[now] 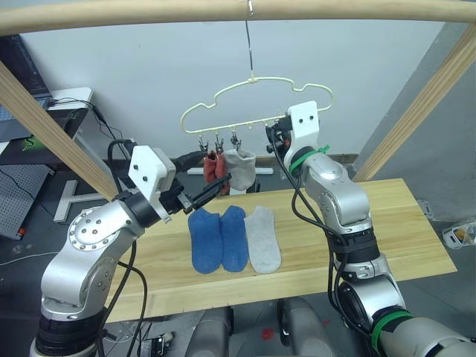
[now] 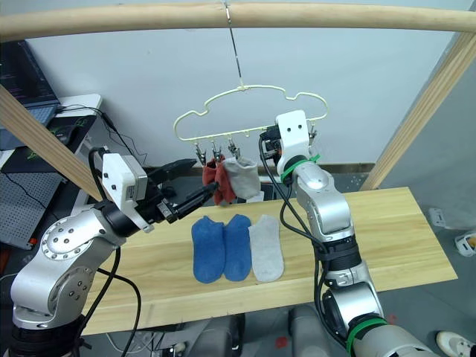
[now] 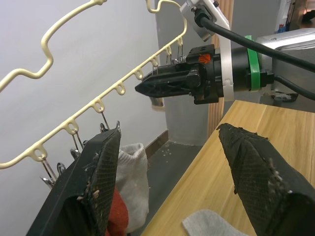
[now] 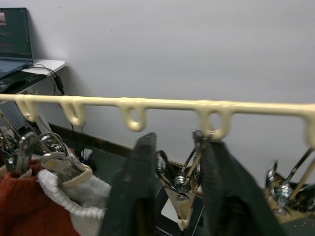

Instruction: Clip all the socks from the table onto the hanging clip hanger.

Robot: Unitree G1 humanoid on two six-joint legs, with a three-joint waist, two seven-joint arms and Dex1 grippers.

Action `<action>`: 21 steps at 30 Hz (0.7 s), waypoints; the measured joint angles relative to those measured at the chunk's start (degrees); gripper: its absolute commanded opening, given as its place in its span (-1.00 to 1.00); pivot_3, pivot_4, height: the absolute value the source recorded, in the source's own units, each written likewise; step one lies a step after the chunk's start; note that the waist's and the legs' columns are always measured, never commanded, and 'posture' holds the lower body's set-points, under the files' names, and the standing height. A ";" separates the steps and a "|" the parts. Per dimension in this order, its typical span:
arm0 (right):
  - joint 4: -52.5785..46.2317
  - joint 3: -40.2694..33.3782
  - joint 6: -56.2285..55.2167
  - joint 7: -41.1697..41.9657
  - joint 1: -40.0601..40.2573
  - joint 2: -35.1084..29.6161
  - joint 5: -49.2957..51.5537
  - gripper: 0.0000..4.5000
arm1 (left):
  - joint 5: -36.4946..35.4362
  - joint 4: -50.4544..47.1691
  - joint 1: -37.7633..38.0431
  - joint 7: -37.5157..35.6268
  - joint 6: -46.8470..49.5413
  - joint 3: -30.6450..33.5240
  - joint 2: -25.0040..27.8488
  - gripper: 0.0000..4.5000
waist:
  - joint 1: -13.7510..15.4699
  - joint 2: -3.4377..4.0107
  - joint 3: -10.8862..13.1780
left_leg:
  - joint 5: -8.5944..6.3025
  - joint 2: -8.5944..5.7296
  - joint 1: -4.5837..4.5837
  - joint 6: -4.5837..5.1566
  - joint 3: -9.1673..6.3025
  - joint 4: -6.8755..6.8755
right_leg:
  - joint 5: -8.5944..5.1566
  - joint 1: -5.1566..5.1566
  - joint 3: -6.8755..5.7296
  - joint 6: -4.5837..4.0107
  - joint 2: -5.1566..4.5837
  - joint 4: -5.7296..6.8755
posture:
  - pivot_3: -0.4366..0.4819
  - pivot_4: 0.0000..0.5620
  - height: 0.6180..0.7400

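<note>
The table (image 1: 387, 230) of light wood planks runs across the scene under a round wooden pole (image 1: 149, 15), from which the clip hanger (image 1: 256, 104) hangs by its metal hook. The hanger's pale yellow outline sits above the table's far edge, roughly over the middle of its length.

The left gripper (image 1: 202, 177) is raised beside the hanging socks, above the far edge of the table and towards its left end. Its two black fingers (image 3: 98, 172) stand wide apart with nothing between them. The right gripper (image 4: 179, 196) reaches up to the hanger's lower bar, on its right half. Its fingers are close together on either side of a silver clip (image 4: 184, 189) that dangles from one of the loops; they appear to press that clip, though the contact is hard to make out.

Three socks lie flat on the table, side by side and touching, toes towards the near edge, around the middle of the tabletop: two blue socks (image 1: 219, 238) on the left and one light grey sock (image 1: 263, 238) on the right.

Three more socks hang from the left-hand clips: two rust red socks (image 1: 215, 166) together, and a light grey sock (image 1: 239, 169) just to their right.
</note>
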 measured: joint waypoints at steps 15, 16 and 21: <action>-0.52 -0.21 0.54 -0.06 -0.04 0.95 0.09 -1.00 | 2.49 0.53 8.14 4.05 0.57 3.09 -0.03 0.67 | -0.17 0.22 0.27 | 0.00 0.02 0.00 0.00 -0.01 -0.16 | -0.07 -0.06 -0.01 -0.10 -0.01 -0.03 | -0.25 -0.02 1.00; -0.71 -0.26 0.81 -0.09 -0.05 1.01 0.11 -1.00 | 3.09 1.15 9.24 4.54 0.72 3.33 0.05 0.74 | -0.21 0.26 0.31 | 0.00 0.03 0.00 0.00 -0.01 -0.18 | -0.08 -0.08 -0.02 -0.11 -0.01 -0.03 | -0.26 0.00 1.00; -2.92 -0.50 2.89 -0.51 -0.16 1.44 0.29 -1.00 | 6.68 3.72 12.32 7.42 2.48 3.78 0.22 0.99 | -0.48 0.41 1.06 | 0.00 0.04 0.00 0.00 -0.06 -0.25 | -0.15 -0.10 -0.06 -0.10 -0.01 -0.02 | -0.27 0.14 1.00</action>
